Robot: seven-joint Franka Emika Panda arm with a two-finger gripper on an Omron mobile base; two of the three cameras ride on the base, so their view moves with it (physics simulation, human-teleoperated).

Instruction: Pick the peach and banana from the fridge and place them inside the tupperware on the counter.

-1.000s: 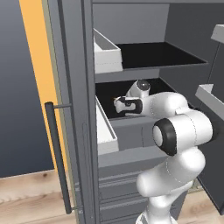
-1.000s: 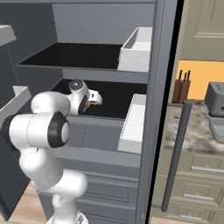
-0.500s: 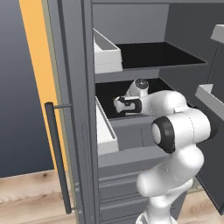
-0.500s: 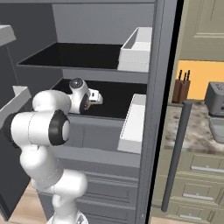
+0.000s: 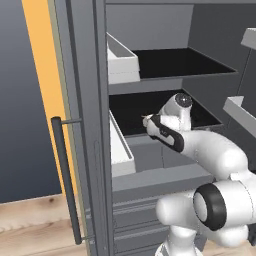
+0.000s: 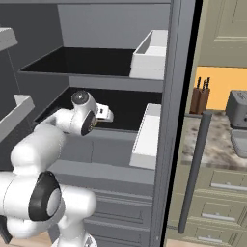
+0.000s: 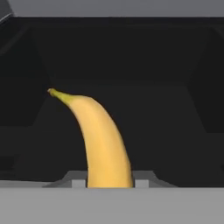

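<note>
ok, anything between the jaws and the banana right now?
Nothing visible. In the hand view the banana sits between the two fingertips of the gripper, jaws shut on it, over the fridge's black shelf.

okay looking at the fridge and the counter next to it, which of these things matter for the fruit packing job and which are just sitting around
Part of the job:
banana, gripped by the gripper
fridge, door open
tupperware, at the picture's edge on the counter

Just sitting around:
knife block
toaster
white door bins
</note>
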